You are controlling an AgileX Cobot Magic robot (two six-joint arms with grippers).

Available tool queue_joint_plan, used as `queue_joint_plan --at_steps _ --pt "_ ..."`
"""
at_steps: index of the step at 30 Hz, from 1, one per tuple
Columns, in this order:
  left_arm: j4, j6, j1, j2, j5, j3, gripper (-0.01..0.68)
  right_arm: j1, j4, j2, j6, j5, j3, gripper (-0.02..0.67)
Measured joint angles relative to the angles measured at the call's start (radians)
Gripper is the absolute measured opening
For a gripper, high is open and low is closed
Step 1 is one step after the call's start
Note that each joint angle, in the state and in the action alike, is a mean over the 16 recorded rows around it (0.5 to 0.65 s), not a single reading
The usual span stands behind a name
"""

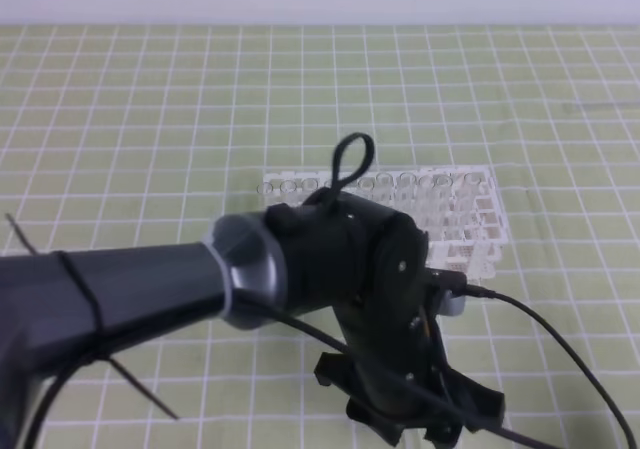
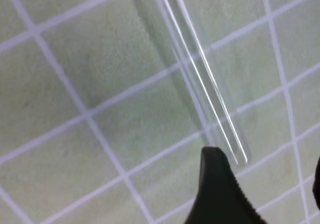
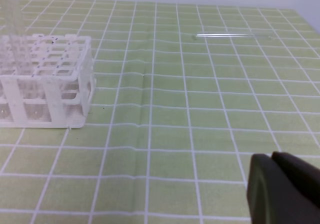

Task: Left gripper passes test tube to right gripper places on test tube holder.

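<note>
Tabletop point(image 1: 120, 109) under a green mat with a white grid fills every view, reaching back to a pale wall.

Next in size is the left arm point(image 1: 130, 294), glossy dark grey with a silver-grey ring, coming in from the lower left of the high view and bending down toward the near edge; thin black cables point(image 1: 545, 334) loop over and trail off to the right. Its left claw point(image 1: 415, 419) points down at the mat at the bottom of that view. In the left wrist view one black ribbed finger point(image 2: 220, 194) shows at the bottom and a sliver of the other at the right edge, so the fingers stand spread wide.

Holder point(image 1: 470, 219), a white lattice rack, stands on the mat behind that arm, partly hidden by it, with clear tubes upright along its far row. The right wrist view shows it at the left.

Right claw point(image 3: 285, 191) appears only as a black block in the lower right corner of its own view, fingers pressed together and holding nothing.

Tube point(image 2: 202, 79), slim and clear, lies flat on the mat, its end just beside the left finger and not gripped. Another tube point(image 3: 232, 35) lies far off in the right wrist view.
</note>
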Motion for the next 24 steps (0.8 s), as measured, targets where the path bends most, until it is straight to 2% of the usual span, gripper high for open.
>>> queue_joint_plan --at_steps 16,24 --pt "0.115 -0.139 -0.035 0.110 0.041 -0.065 0.359 0.000 0.000 0.000 0.000 0.000 0.000 -0.018" --pt "0.157 -0.195 -0.037 0.121 0.041 -0.066 0.283 0.000 0.000 0.000 0.000 0.000 0.000 -0.018"
